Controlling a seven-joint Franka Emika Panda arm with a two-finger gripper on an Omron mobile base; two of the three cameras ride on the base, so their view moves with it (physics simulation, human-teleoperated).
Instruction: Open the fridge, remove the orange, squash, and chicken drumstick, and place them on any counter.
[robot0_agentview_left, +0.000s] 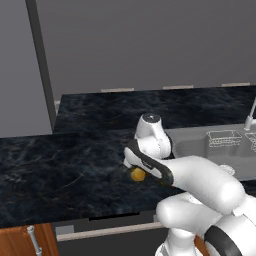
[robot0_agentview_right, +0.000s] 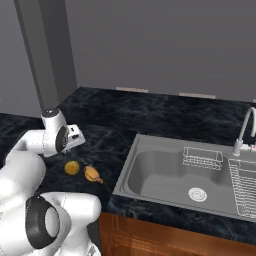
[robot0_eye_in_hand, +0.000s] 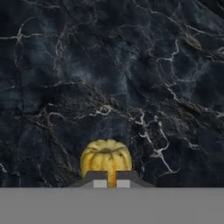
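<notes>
Nearest the base cameras, the white arm (robot0_agentview_right: 30, 175) is seen folded forward over the counter (robot0_agentview_left: 60, 170), a long glossy black stone worktop with pale veining. In the hand view the gripper (robot0_eye_in_hand: 111, 180) is pointed down at that stone. Its two dark finger tips are drawn together until only a thin slit is left between them, and nothing is gripped.

Just past the tips a small yellow ribbed squash (robot0_eye_in_hand: 106, 157) is seen lying on the black stone; the closed tips stand in front of its near side, and whether they touch it cannot be told. In the right base view the same squash (robot0_agentview_right: 72, 167) is shown as a small round yellow ball on the counter, below the hand and near the front edge. In the left base view it (robot0_agentview_left: 137, 175) is partly covered by the arm.

The chicken drumstick (robot0_agentview_right: 92, 174) is laid on the counter just right of the squash, close to it, with its thin tip turned to the right, towards the sink. The two pieces do not appear to touch.

Further right a steel sink (robot0_agentview_right: 135, 150) is set into the counter, with a wire basket (robot0_agentview_right: 202, 157) at its far side and a curved faucet (robot0_agentview_right: 245, 130) at the far right. Wooden cabinet fronts (robot0_agentview_right: 150, 240) are seen under the counter's near edge.
</notes>
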